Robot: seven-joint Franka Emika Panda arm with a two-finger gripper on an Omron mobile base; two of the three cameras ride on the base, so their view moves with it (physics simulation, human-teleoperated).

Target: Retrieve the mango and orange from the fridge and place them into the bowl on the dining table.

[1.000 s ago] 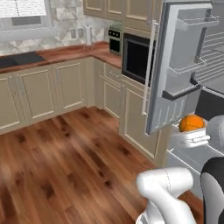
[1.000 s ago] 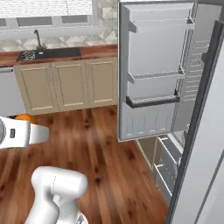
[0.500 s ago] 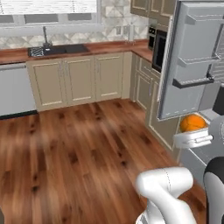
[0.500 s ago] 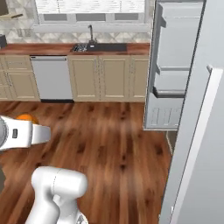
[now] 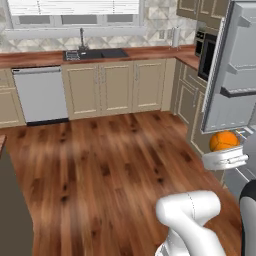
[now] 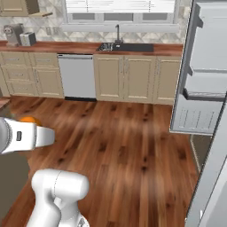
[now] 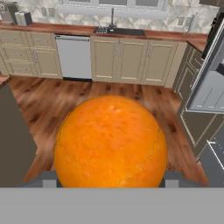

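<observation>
While the tool (image 7: 109,181) grips the orange (image 7: 110,141), open wood floor (image 5: 110,160) stretches ahead, with the fridge (image 5: 235,65) door ajar alongside.

Sink (image 5: 92,53) sits in the wood worktop (image 5: 45,57) under the window (image 6: 119,5), with a pale dishwasher (image 6: 77,77) just left of the beige cabinets (image 6: 137,79) (black-fronted microwave (image 5: 206,56) off right). Glossy plank floor (image 5: 100,165).
</observation>
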